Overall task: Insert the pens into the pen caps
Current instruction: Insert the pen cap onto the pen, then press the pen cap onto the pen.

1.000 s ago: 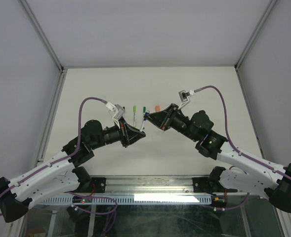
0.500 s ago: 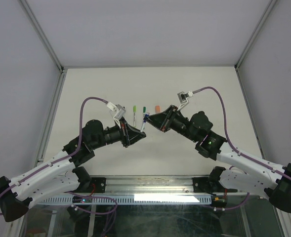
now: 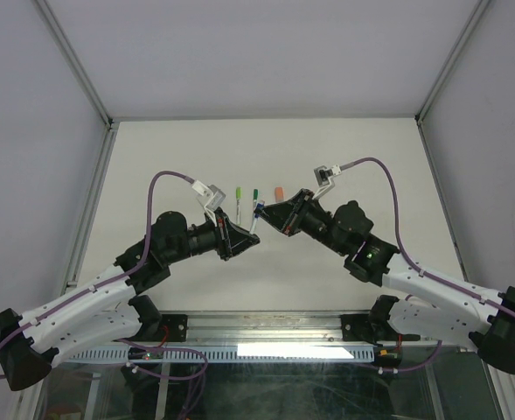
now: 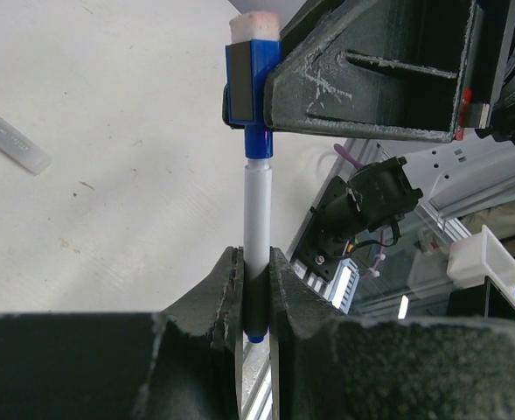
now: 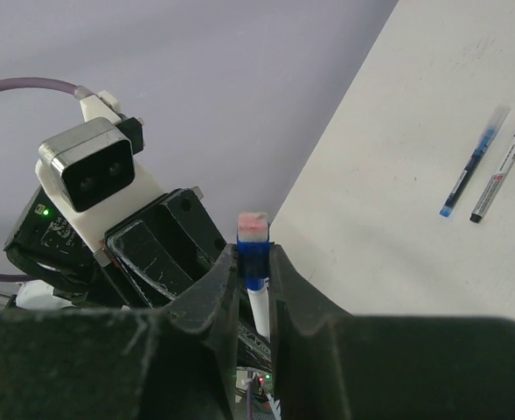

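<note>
My left gripper is shut on the lower end of a pale grey-white marker, which points away from it. My right gripper is shut on a blue cap with a pale pink end. The marker's blue neck sits inside the cap's mouth. In the top view the two grippers meet tip to tip over the middle of the table, left and right, with the marker between them. Two green-capped pens and an orange cap lie just behind.
A slim blue ballpoint and a black-capped white marker lie side by side on the table. A pale marker barrel lies on the table in the left wrist view. Grey walls and a metal frame enclose the table.
The right gripper has stayed about where it was. Both grips on marker and cap are unchanged.
</note>
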Robot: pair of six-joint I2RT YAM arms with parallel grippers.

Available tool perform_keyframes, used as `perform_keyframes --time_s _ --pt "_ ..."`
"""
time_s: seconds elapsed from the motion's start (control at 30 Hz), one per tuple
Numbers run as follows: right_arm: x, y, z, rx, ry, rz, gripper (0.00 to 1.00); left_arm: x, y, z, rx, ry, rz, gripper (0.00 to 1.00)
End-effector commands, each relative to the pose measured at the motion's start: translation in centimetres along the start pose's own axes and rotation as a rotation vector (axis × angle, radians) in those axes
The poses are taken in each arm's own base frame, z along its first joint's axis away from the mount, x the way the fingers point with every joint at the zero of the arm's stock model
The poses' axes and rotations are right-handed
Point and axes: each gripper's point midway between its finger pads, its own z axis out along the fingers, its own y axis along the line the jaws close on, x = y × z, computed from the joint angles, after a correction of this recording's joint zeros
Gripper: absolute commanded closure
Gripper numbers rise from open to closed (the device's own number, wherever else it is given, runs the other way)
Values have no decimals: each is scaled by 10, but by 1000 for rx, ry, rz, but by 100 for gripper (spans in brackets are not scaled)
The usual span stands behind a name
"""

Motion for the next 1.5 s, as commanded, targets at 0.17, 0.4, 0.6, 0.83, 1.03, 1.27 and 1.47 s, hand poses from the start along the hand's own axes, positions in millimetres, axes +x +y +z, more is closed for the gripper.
perform_keyframes --time_s 0.17,0.4,0.6,0.83,1.03,1.27,1.47 --pt "35 30 -10 -104 165 3 99 -77 -21 -8 9 -258 80 100" --pt "5 58 -8 -133 105 -92 80 -72 -21 -14 8 -239 95 100" --pt "4 59 -10 -135 105 -92 66 -71 -20 -16 3 -236 94 100" --pt "-11 51 -22 -66 43 -113 54 -70 -22 -16 9 -234 95 100" --pt "-50 48 -26 57 -90 -153 44 -67 -23 -16 22 -221 97 100" --pt "-70 64 -8 47 -148 -172 34 -61 -23 -13 32 -195 95 100" --pt "-71 64 14 72 -135 -183 34 -59 -22 -11 30 -186 94 100"
